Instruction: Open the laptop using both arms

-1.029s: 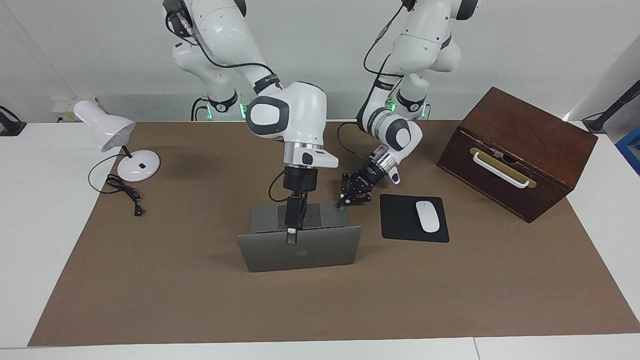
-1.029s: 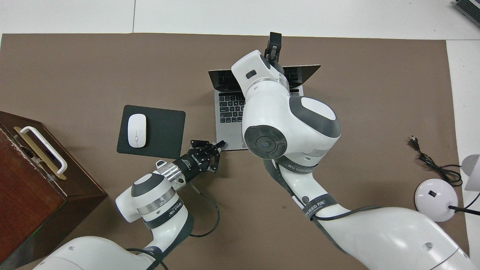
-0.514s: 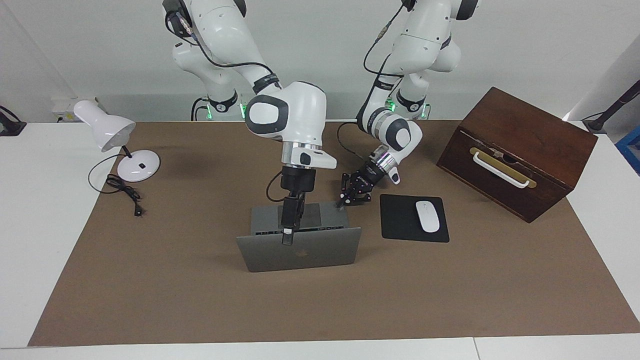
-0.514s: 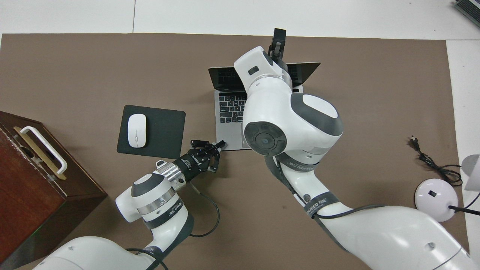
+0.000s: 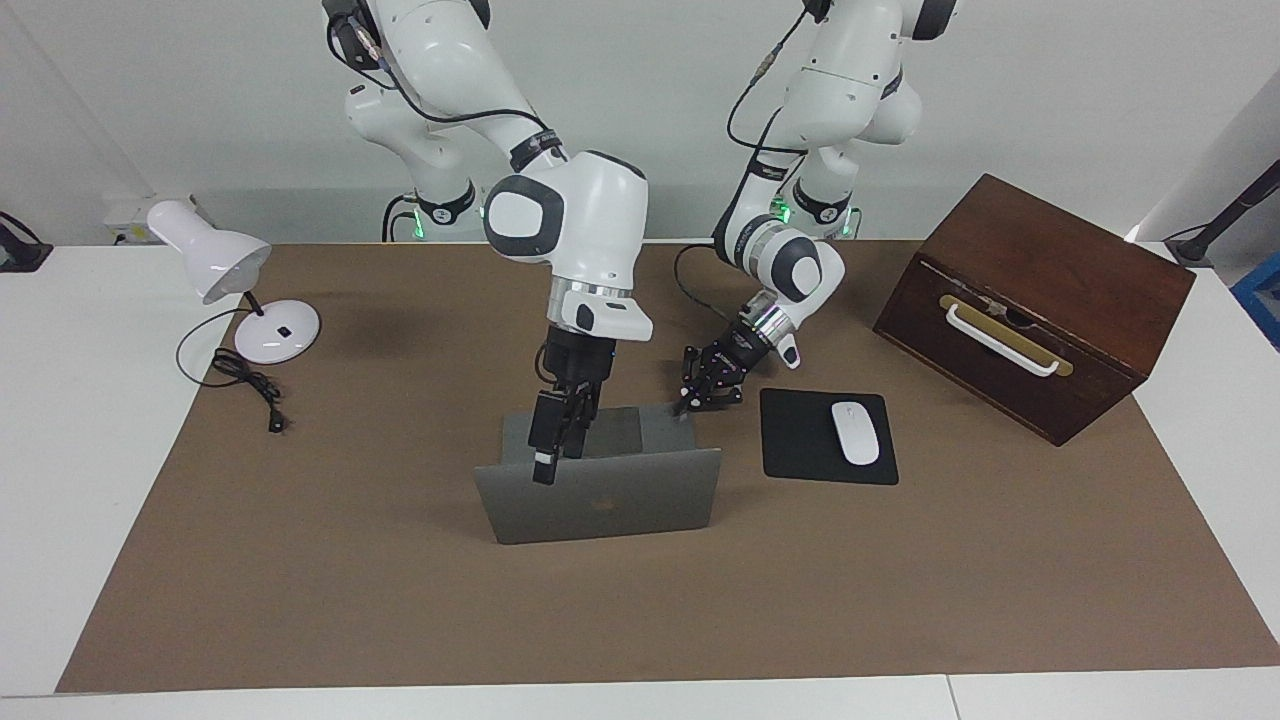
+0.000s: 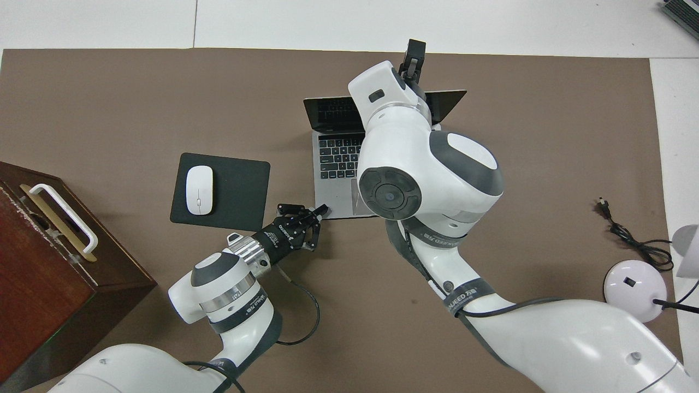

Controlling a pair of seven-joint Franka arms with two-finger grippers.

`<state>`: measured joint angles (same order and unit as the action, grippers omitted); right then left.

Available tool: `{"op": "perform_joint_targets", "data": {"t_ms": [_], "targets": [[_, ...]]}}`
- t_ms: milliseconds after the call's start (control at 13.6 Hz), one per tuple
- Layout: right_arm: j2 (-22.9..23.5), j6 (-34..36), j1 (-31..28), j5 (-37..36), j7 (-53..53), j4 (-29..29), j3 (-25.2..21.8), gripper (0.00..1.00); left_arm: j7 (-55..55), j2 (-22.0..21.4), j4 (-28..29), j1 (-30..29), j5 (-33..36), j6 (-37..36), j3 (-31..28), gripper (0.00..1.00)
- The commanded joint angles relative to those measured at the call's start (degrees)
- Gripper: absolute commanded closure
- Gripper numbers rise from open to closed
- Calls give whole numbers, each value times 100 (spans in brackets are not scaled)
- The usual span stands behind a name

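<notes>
Laptop [image 5: 600, 495] is open, silver-grey, sitting mid-table on the brown mat [image 5: 400, 600]. Lid stands roughly upright with its back and centred logo facing away from the robots. Keyboard deck lies flat toward the robots; black keys and a dark screen show in the overhead view.

Left gripper [image 5: 684, 404] is down at the deck corner nearest the mouse pad [image 5: 828, 437], fingertips pressed together and resting on that corner. Right gripper [image 5: 543, 468] is at the lid's top edge, toward the right arm's end of it. Its fingers are spread, not pinching the lid; I can't tell whether it's touching at all.

White mouse [image 5: 855, 432] sits on the black mouse pad, just beside the laptop toward the left arm's end. Dark wooden box [image 5: 1035, 300] with a white handle is further toward that end. White desk lamp [image 5: 235, 280] with a loose black cable [image 5: 250, 385] stands at the right arm's end. White tabletop [image 5: 60, 450] shows around the mat; pale wall above.

Right arm's wrist housing blocks much of the keyboard and screen from overhead. Both arms' upper links are cut off at the frame top in the facing view, and the box is cropped at the overhead edge.
</notes>
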<state>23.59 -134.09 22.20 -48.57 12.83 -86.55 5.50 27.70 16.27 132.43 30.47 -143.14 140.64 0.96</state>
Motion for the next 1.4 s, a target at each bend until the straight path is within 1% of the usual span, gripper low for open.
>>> {"op": "perform_joint_targets", "data": {"t_ms": [0, 147, 367, 735, 955, 1102, 1176, 1323], "targets": [[-179, 339, -5, 496, 53, -2, 48, 0, -186, 272, -77, -14, -144, 139, -52, 100], [-250, 506, 4, 567, 80, -2, 56, 0, -186, 272, -77, -14, -144, 139, -52, 100], [-372, 700, 21, 866, 80, -2, 56, 0, -186, 272, -77, -14, -135, 139, -52, 100], [-575, 1165, -31, 1708, 71, 7, 48, 0, -177, 254, -103, -111, -83, 103, -69, 100], [-750, 1437, -93, 2148, 62, 7, 4, 0, -177, 228, -218, -111, -21, 314, -61, 100], [-908, 1640, -312, 2596, 62, 7, 4, 0, -186, 201, -270, -111, -3, 349, -60, 100], [-970, 1754, -374, 2667, 62, 7, 4, 0, -177, 193, -349, -111, 58, 463, -52, 100], [-1093, 1913, -523, 2904, 53, 7, 4, 0, -107, 158, -516, -120, 347, 718, -43, 100]]}}
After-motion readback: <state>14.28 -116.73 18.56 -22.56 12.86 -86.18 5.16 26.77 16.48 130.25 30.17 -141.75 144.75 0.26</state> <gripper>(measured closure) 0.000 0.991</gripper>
